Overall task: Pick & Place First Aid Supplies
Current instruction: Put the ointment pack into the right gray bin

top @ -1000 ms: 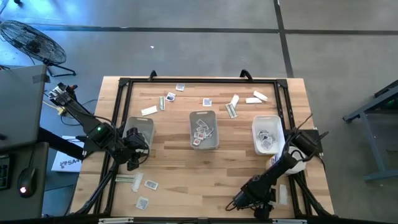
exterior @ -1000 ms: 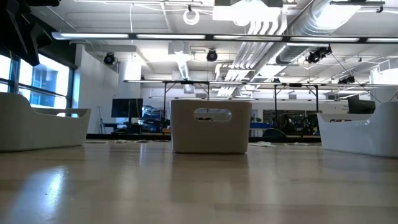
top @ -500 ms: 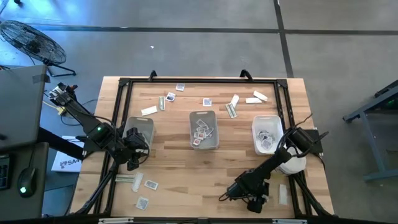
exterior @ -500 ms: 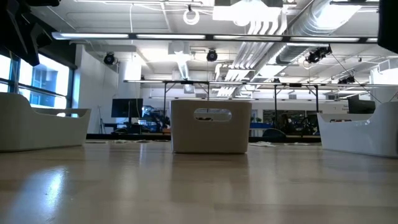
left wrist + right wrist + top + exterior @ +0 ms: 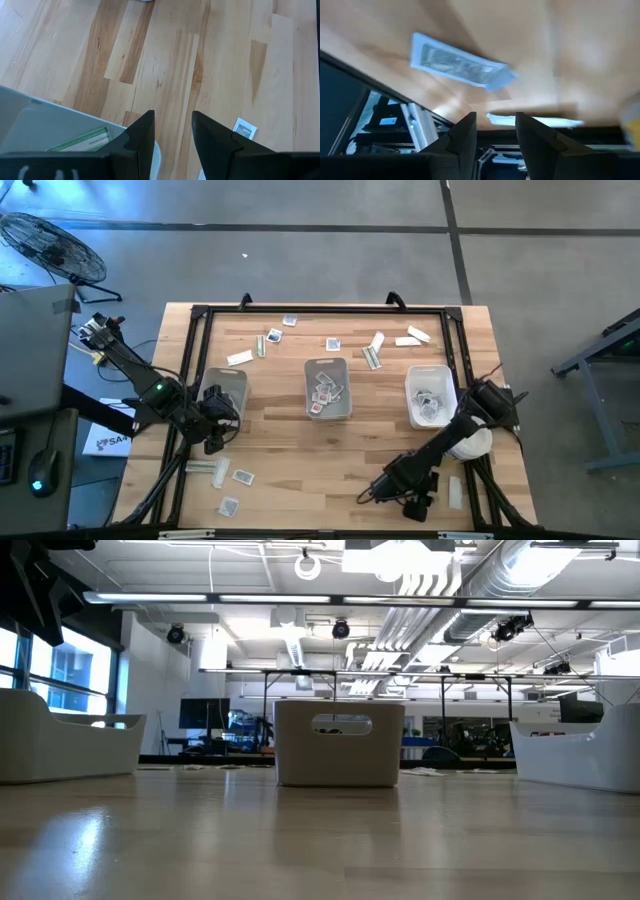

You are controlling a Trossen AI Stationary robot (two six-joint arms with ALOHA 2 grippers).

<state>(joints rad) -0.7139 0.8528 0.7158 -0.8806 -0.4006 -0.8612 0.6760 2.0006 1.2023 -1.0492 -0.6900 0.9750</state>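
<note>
Spread jaws on both arms, each pair with a clear gap and nothing between the fingers; the right gripper [image 5: 368, 496] hangs low over the near edge of the table [image 5: 380, 440], right of centre, and its wrist view shows a flat white packet [image 5: 461, 67] lying on the wood ahead of the fingertips, apart from them, with a second pale strip [image 5: 535, 120] closer to the tips near the table's edge, blurred; whether that strip touches a finger I cannot tell; the left gripper [image 5: 213, 444] waits at the near end of the left tray [image 5: 224, 392], its own view showing a green-and-white strip [image 5: 80, 141] lying inside that tray beside the fingers and a small square sachet [image 5: 244, 129] on the bare wood on the other side, neither one between the jaws; more supplies lie scattered along the far side of the table [image 5: 375, 350] and near the left front corner [image 5: 227, 476]; others sit in the middle tray [image 5: 326, 365] and the right tray [image 5: 428, 374].
</note>
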